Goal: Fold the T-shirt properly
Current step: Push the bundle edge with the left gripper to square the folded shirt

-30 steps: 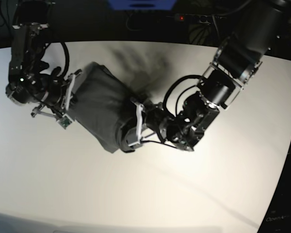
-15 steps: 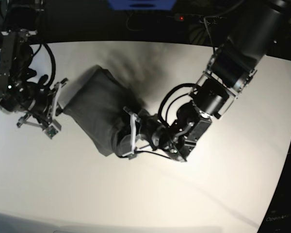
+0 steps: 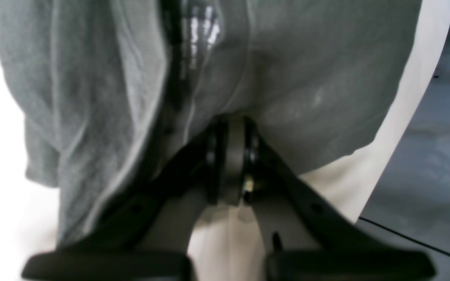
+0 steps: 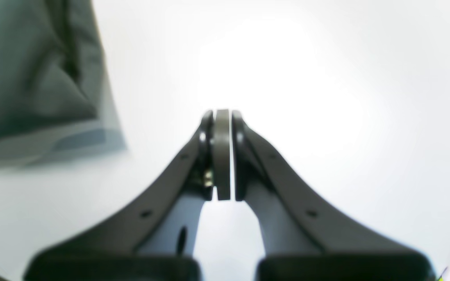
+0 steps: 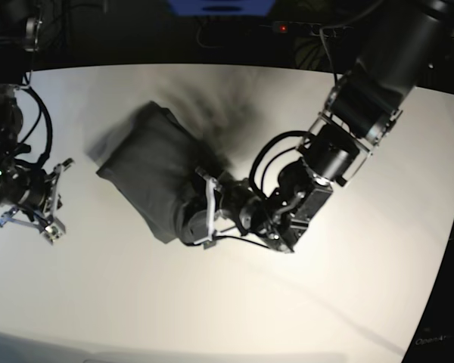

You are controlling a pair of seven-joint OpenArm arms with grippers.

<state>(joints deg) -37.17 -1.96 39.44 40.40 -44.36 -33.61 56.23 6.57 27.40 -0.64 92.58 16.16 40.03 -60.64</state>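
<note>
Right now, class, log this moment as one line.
T-shirt: folded bundle on table | left gripper: shut, at shirt edge | right gripper: shut, empty, clear of shirt

A dark charcoal-grey T-shirt (image 5: 147, 170), folded into a compact, wrinkled bundle, lies skewed on the white table (image 5: 325, 302), toward its far-left part, near the far edge.

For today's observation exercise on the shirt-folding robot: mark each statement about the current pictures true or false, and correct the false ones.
1. The T-shirt lies spread flat with both sleeves out. False: it is bunched into a compact bundle.
2. The right end effector is shut with nothing between its fingers. True.
3. The right end effector rests on the T-shirt. False: it is off to the side over the bare table.
4. The left end effector is at the T-shirt's edge. True.
</note>
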